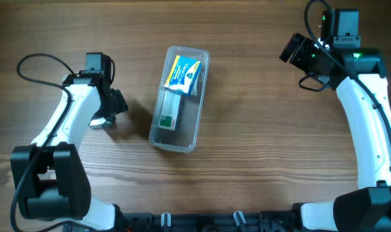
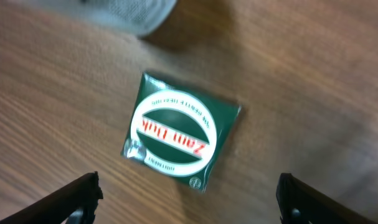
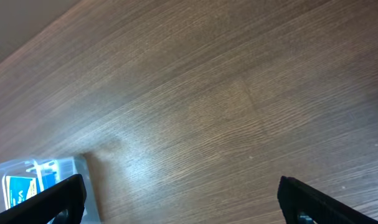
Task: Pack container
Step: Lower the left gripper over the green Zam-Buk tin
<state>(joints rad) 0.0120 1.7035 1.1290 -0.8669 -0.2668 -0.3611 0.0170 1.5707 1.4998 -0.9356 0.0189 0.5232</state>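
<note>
The clear plastic container (image 1: 197, 122) lies mid-table. It holds a yellow-and-blue box (image 1: 183, 73) at its far end and a small green box (image 1: 167, 116) nearer me. My left gripper (image 1: 110, 108) is open to the container's left. In the left wrist view its fingers (image 2: 189, 199) hang open above a square green packet (image 2: 179, 140) with a white oval and red lettering, lying flat on the wood; they are not touching it. My right gripper (image 1: 294, 50) is open and empty at the far right, over bare table (image 3: 182, 199).
The wooden table (image 1: 259, 129) carries everything. Part of another item shows at the top of the left wrist view (image 2: 136, 15) and a corner of the container at the lower left of the right wrist view (image 3: 36, 177). Cables trail from both arms.
</note>
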